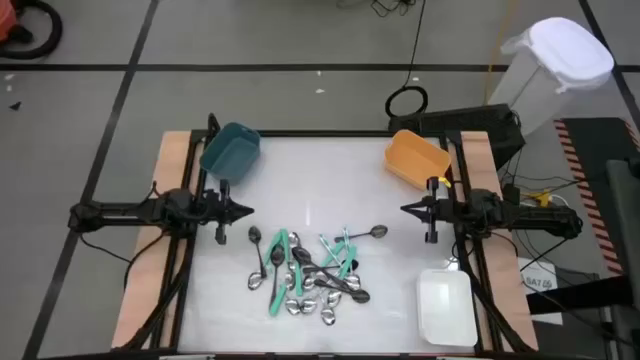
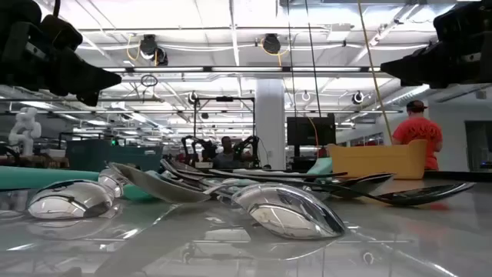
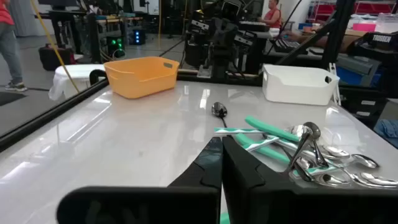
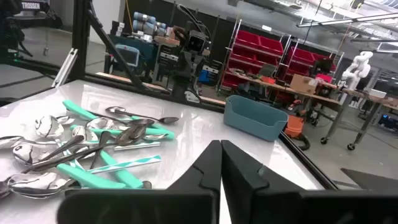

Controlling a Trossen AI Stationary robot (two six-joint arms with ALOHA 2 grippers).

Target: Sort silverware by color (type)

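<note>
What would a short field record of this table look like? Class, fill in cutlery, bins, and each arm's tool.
cutlery: silverware pile at the table's near middle, unsorted; silver, dark and teal-handled pieces mixed
teal bin: far left, no cutlery seen inside
orange bin: far right
white bin: near right
left tool: shut, holding nothing, at the left edge
right tool: shut, holding nothing, at the right edge

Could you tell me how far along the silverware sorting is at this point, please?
Nothing looks sorted yet: the silverware lies in one mixed heap on the table. The teal bin, orange bin and white bin look empty. Nothing is in hand: the left tool and right tool are shut, holding nothing, apart from the heap. All the sorting is left.
</note>
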